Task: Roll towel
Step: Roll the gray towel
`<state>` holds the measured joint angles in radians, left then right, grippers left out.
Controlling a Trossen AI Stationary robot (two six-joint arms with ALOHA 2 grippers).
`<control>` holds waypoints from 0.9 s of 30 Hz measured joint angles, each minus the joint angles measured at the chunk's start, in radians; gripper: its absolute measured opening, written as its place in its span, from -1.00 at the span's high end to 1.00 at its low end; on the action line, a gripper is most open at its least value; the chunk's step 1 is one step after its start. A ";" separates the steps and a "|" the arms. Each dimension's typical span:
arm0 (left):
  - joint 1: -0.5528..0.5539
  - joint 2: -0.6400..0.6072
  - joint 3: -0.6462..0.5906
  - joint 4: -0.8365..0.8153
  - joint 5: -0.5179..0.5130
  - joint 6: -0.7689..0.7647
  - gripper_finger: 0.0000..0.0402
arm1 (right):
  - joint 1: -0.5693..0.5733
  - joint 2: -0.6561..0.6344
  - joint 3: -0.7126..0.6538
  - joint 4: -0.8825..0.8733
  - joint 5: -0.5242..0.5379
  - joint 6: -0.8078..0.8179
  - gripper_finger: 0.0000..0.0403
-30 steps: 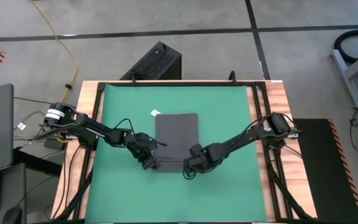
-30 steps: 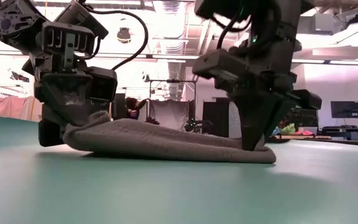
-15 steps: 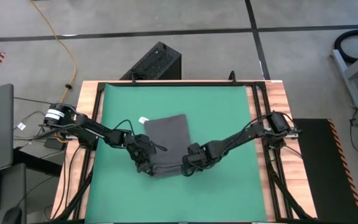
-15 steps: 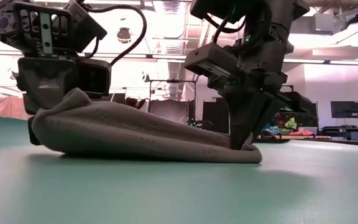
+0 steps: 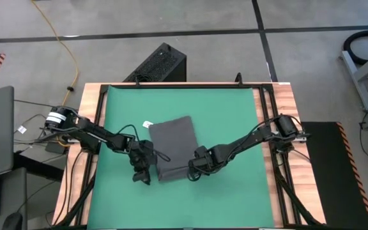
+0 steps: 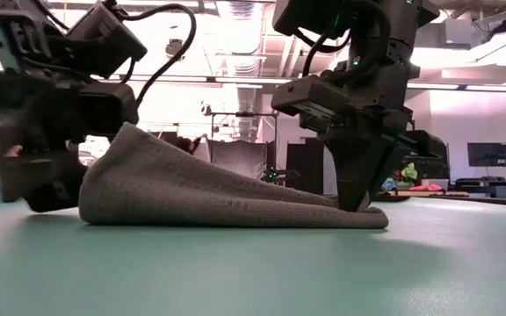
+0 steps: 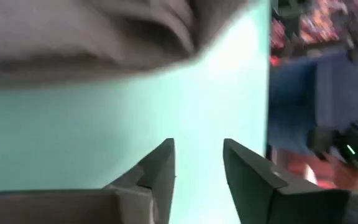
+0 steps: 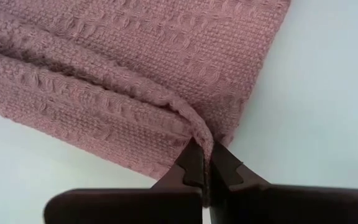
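The towel point(image 5: 173, 148) lies on the mat point(image 5: 222, 108) covering the bench point(image 5: 289, 99), near the middle. The left claw point(image 5: 141, 176) sits just left of its near-left corner; the right claw point(image 5: 193, 172) is at its near-right corner.

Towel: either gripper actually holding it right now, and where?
Right gripper is shut on the towel, pinching the folded edge at its near right corner. Left gripper is open beside the towel, holding nothing.

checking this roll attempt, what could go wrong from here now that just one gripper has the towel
1. Only the right gripper pinches the towel at one near corner; pulling on could skew it further on the green mat.
2. The left gripper is open, off the cloth, so the raised fold may slump flat.
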<state>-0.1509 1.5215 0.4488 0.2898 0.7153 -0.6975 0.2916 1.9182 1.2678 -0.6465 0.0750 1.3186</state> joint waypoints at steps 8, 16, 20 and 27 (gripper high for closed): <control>-0.114 -0.228 0.015 -0.017 -0.302 0.060 0.60 | -0.001 0.001 0.001 0.010 0.000 -0.017 0.93; -0.272 -0.334 0.102 -0.039 -0.815 0.395 0.99 | -0.005 0.001 0.001 0.025 0.000 -0.019 0.93; -0.300 -0.227 0.194 -0.142 -0.800 0.492 1.00 | -0.006 0.002 0.002 0.029 0.000 -0.021 0.93; -0.317 -0.033 0.416 -0.349 -0.737 0.725 1.00 | -0.008 0.002 0.002 0.036 -0.001 -0.020 0.92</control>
<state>-0.4677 1.4884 0.8646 -0.0593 -0.0220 0.0273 0.2836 1.9198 1.2697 -0.6102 0.0735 1.2981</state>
